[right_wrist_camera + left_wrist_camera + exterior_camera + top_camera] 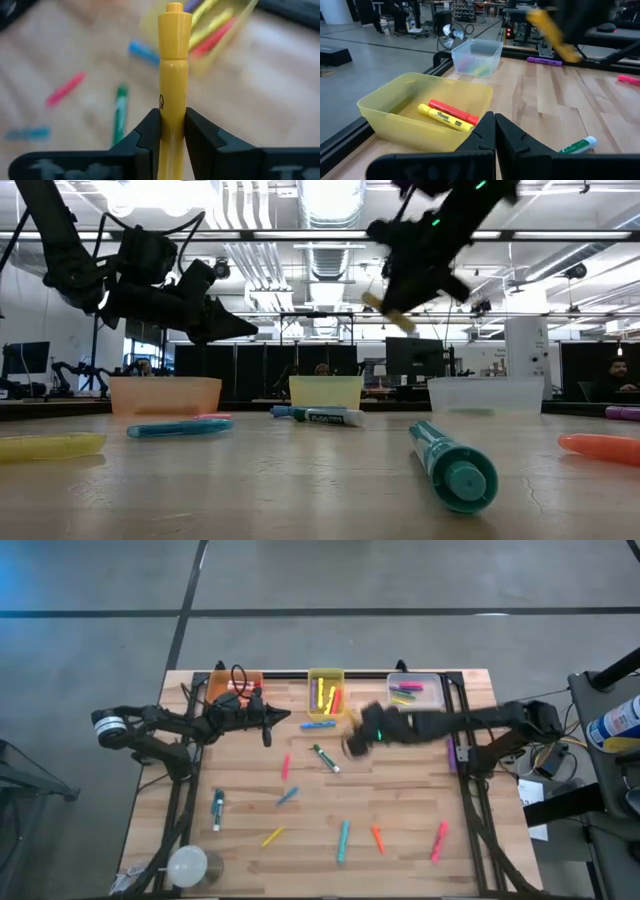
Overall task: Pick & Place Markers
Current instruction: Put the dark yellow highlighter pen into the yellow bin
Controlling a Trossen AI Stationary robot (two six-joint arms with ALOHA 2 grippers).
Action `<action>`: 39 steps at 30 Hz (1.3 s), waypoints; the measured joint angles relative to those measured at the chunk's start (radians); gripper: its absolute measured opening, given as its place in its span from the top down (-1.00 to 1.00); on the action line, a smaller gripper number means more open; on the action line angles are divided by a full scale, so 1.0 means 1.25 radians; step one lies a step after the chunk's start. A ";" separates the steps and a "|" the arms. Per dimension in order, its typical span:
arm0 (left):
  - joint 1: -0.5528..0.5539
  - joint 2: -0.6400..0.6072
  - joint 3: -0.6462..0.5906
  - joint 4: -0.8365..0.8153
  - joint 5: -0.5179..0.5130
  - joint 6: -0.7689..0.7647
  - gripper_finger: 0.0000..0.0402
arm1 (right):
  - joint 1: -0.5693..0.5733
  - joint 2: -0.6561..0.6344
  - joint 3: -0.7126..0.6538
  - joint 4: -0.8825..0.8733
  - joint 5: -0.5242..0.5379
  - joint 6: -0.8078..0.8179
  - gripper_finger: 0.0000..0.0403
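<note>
Jaws of the right gripper (172,131) are clamped on a yellow marker (173,65), pinched low on its barrel so the capped end pokes out ahead, and the whole thing hangs in the air above the worktop (400,830), just in front of the yellow bin (326,692). That bin already holds yellow and red markers (449,115); the clear bin (417,693) beside it has a few more in it, and the orange bin (238,682) sits at the far left of the row. Over on the other side, the left gripper (268,720) hovers with its jaws pressed together, empty, in front of the orange bin. Down on the wood, loose markers lie scattered: a green one (324,757) near the middle, a blue one (318,724) by the yellow bin, a teal one (453,464), pink (438,839) and orange (377,838) along the near edge.
</note>
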 joint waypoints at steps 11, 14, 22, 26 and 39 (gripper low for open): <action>0.001 0.000 0.000 0.001 0.000 0.004 1.00 | -0.291 0.219 0.228 0.066 -0.135 -0.183 0.67; 0.002 0.000 0.000 0.001 -0.002 0.004 1.00 | -0.327 0.301 0.306 0.055 -0.191 -0.184 0.67; 0.002 0.000 0.000 0.004 -0.002 0.006 1.00 | -0.365 0.457 0.443 -0.013 -0.214 -0.185 0.67; 0.002 0.000 0.000 0.003 -0.002 0.006 1.00 | -0.369 0.505 0.486 -0.032 -0.225 -0.180 0.67; 0.002 0.000 0.000 0.002 -0.002 0.003 1.00 | -0.369 0.567 0.529 -0.040 -0.271 -0.199 0.49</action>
